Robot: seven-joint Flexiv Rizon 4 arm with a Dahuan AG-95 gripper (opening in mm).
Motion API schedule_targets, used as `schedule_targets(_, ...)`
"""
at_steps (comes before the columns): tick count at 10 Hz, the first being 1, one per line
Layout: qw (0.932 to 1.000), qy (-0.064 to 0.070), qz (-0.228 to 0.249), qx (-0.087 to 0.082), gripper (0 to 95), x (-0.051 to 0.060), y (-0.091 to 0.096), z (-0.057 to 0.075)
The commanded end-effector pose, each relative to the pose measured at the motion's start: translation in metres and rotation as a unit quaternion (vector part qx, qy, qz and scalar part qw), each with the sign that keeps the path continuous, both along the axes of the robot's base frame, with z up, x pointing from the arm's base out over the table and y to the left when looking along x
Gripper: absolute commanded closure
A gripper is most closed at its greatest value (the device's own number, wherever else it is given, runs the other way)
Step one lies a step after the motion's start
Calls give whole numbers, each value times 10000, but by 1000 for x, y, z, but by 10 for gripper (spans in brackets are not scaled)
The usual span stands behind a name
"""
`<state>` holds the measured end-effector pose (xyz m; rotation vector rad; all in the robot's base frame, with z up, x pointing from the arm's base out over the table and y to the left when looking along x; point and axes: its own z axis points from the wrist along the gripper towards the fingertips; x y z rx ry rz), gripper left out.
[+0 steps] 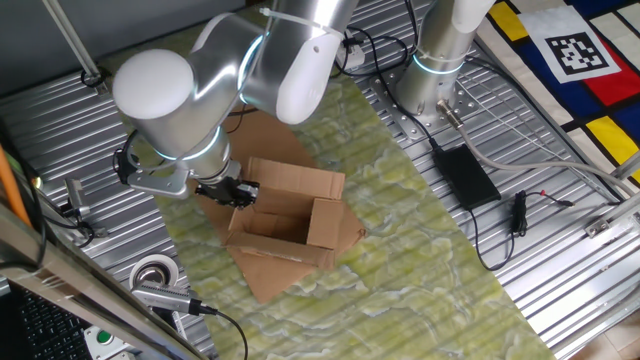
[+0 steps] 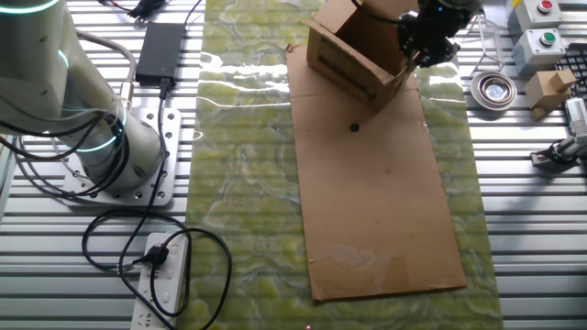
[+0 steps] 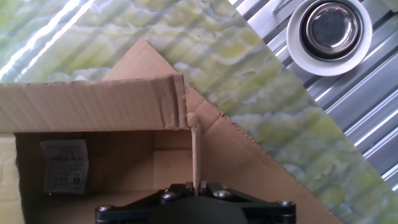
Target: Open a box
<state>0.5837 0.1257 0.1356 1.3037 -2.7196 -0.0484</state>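
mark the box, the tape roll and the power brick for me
box (image 1: pixel 300 185): one fixed view, on its raised rear flap.
tape roll (image 3: pixel 329 28): hand view, on its shiny centre.
power brick (image 1: pixel 464 172): one fixed view, on its flat black top.

No legible text found. A white label (image 3: pixel 64 165) inside the box (image 3: pixel 93 112) carries print too small to read. A square black-and-white coded marker (image 1: pixel 580 55) sits on a white panel (pattern only, no characters).
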Motion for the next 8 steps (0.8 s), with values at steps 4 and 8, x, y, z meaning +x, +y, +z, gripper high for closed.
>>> schedule_targets(4,9999,-70,143,-38,950,-1,-8,4)
schedule_targets(8,9997,-123,218,-40,950,8,-13,4)
